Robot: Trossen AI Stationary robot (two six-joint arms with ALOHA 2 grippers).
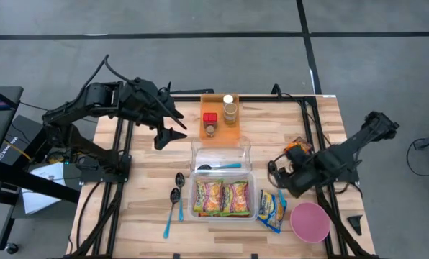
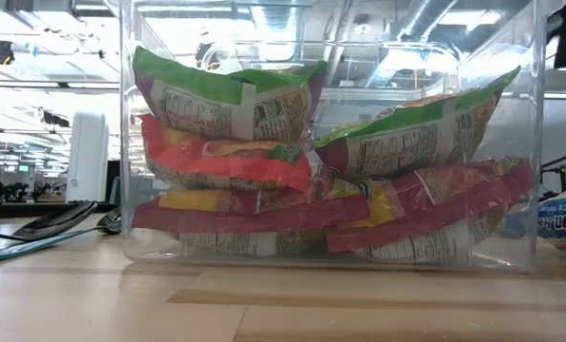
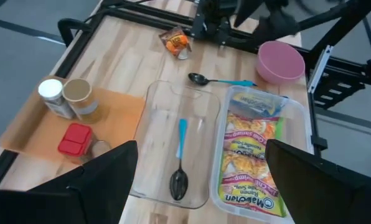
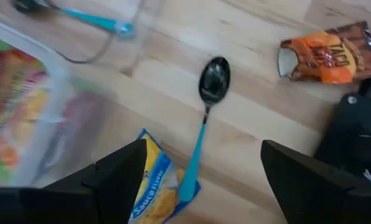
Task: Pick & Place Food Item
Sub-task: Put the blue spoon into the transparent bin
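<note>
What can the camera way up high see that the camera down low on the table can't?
Only the high view shows both arms with open grippers, the left gripper over the table's far left side and the right gripper near the right edge, plus the pink bowl, the orange tray with its jars, and the clear lid with a spoon on it.

Only the low view shows the room behind the table and the packets stacked in layers.

Both show the clear bin of noodle packets.
</note>
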